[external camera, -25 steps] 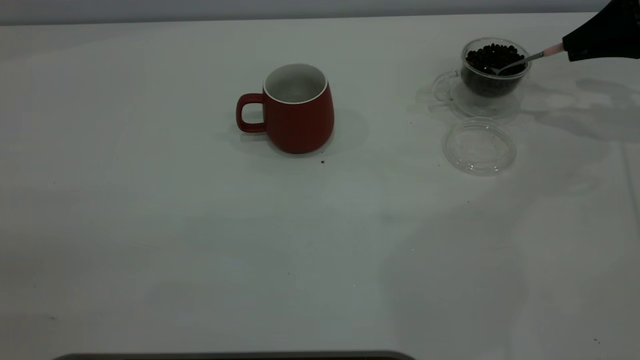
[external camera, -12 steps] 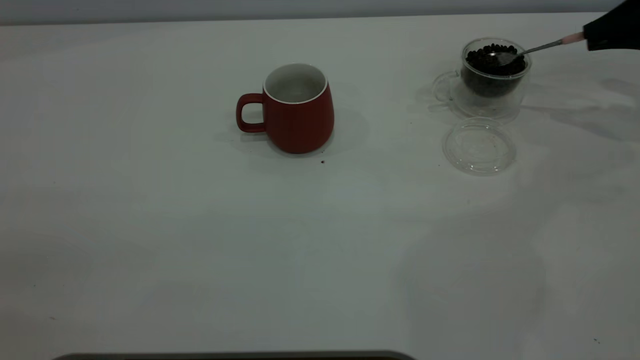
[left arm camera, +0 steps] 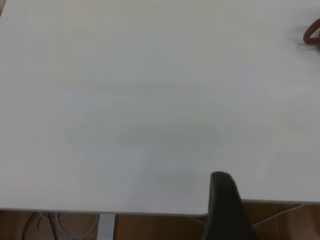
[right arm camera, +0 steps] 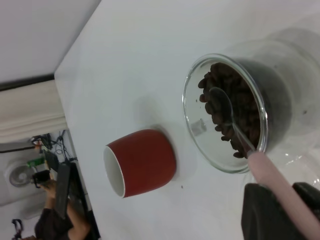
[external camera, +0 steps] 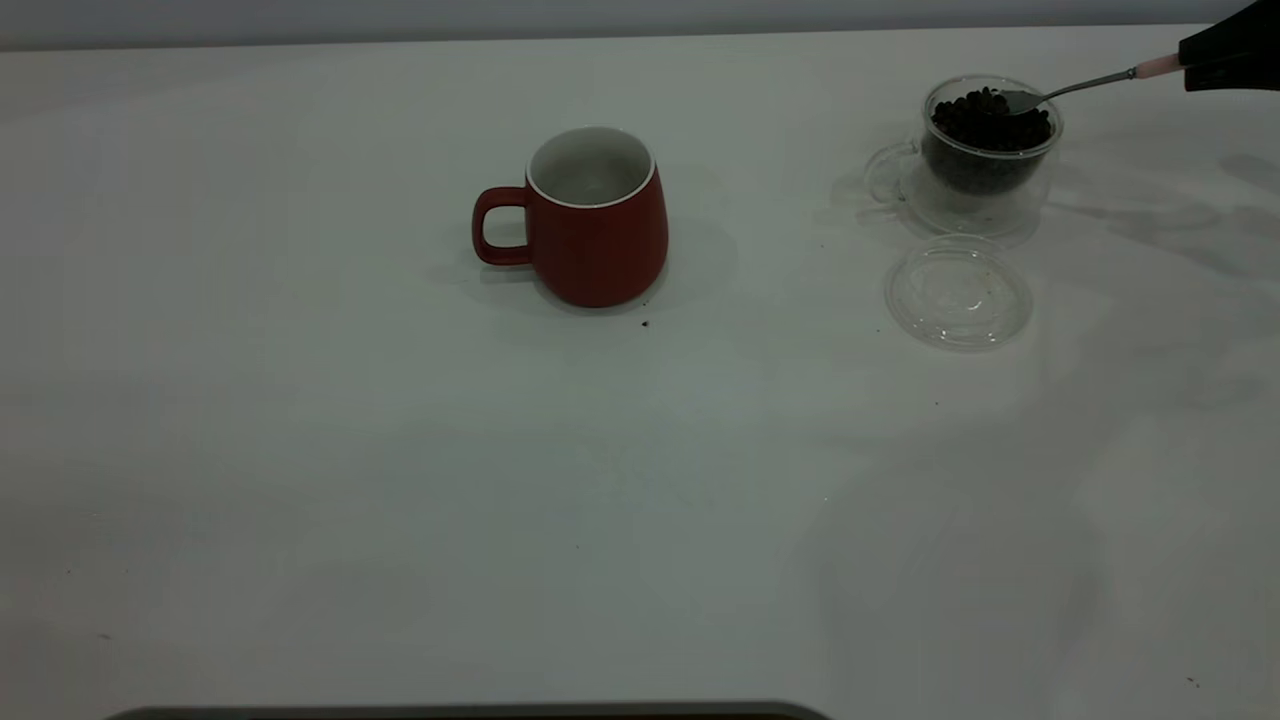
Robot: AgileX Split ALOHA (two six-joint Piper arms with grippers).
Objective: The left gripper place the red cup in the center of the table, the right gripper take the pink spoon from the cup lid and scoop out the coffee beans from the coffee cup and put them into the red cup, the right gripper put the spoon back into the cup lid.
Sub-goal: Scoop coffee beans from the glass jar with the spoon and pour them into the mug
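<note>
Your right gripper sat at the 2 o'clock corner of the exterior view, its fingers closed on the pale pink handle end of the pink spoon. The stem ran out toward 8 o'clock, so that the silver bowl hung just over the rim of the coffee cup, above the coffee beans heaped inside. In the right wrist view you could see the spoon's bowl over the beans, and it looked to carry no beans, though I could not tell whether it touched the heap.

The cup lid lay flat on the table at 6 o'clock from the coffee cup, just beside its base, with nothing in it.

The red cup stood upright near the middle of the table, well apart from the glass cup at roughly 9 o'clock from it, handle pointing to 9 o'clock and white inside bare.

Your left gripper was outside the exterior view; its wrist camera showed only one dark finger over the table's near edge, so I could not tell how wide it stood. It held nothing visible.
</note>
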